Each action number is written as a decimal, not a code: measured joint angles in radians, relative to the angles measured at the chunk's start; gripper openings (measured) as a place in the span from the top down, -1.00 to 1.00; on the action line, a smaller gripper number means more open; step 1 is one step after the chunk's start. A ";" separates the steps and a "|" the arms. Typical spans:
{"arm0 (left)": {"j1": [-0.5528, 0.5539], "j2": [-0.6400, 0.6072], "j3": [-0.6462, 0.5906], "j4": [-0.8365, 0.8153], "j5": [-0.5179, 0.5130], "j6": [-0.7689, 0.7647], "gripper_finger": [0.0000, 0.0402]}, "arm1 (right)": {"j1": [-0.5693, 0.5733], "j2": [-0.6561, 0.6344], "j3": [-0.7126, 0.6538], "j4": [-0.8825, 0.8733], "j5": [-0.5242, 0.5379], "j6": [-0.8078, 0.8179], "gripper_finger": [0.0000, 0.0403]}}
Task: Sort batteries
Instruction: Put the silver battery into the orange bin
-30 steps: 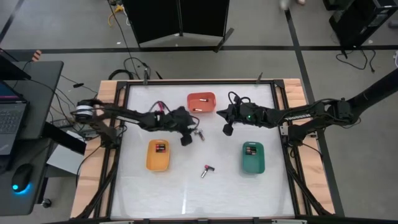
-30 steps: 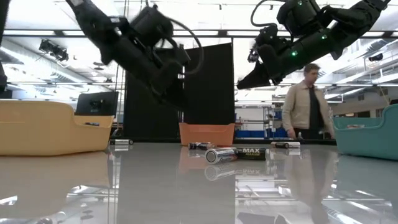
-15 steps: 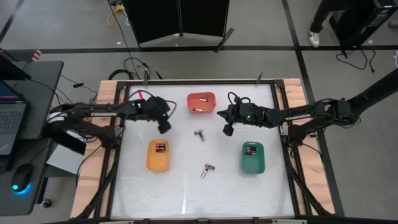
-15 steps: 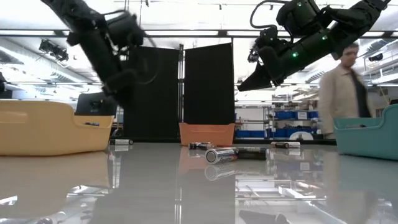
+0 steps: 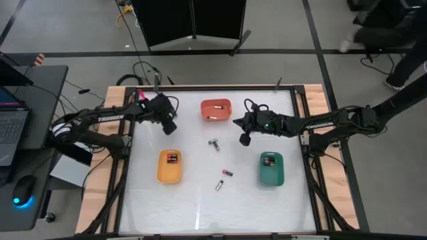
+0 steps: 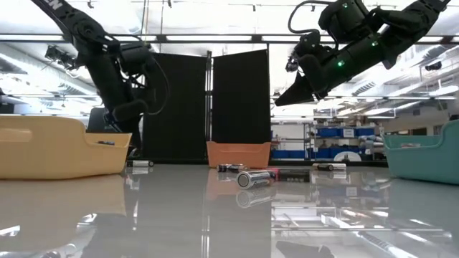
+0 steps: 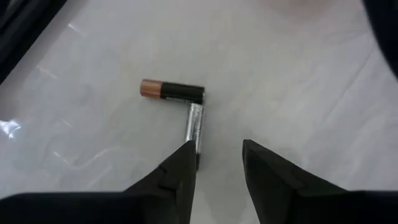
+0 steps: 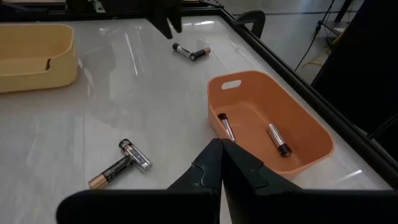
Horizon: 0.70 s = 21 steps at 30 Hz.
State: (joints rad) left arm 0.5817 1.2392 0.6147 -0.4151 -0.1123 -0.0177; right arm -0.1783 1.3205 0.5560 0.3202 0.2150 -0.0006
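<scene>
White tabletop: left gripper [image 5: 169, 127] hovers parted above two batteries [image 7: 180, 102]; right gripper [image 5: 244, 139] hangs clenched, empty.

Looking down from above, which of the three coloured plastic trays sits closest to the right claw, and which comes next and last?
Measured from the right gripper in the high view:
1. The orange rounded plastic tray, at the table's back, just to its left.
2. The green rounded plastic tray, on the table's right, toward the front.
3. The yellow rounded plastic tray, on the left side.
</scene>
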 joint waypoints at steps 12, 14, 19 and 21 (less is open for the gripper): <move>0.101 0.151 0.001 0.052 0.081 0.073 0.12 | 0.000 0.000 0.000 -0.011 0.000 -0.002 0.90; 0.108 0.174 0.001 0.064 0.081 0.090 0.12 | 0.000 0.000 0.000 -0.010 0.000 -0.002 0.91; 0.119 0.209 0.006 0.075 0.084 0.093 0.17 | 0.000 0.000 0.000 -0.051 -0.037 0.027 0.92; 0.119 0.210 0.006 0.075 0.087 0.093 0.24 | 0.007 0.005 0.000 -0.080 -0.074 0.056 0.92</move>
State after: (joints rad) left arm 0.7002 1.4494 0.6205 -0.3405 -0.0251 0.0757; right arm -0.1710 1.3251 0.5560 0.2405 0.1406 0.0555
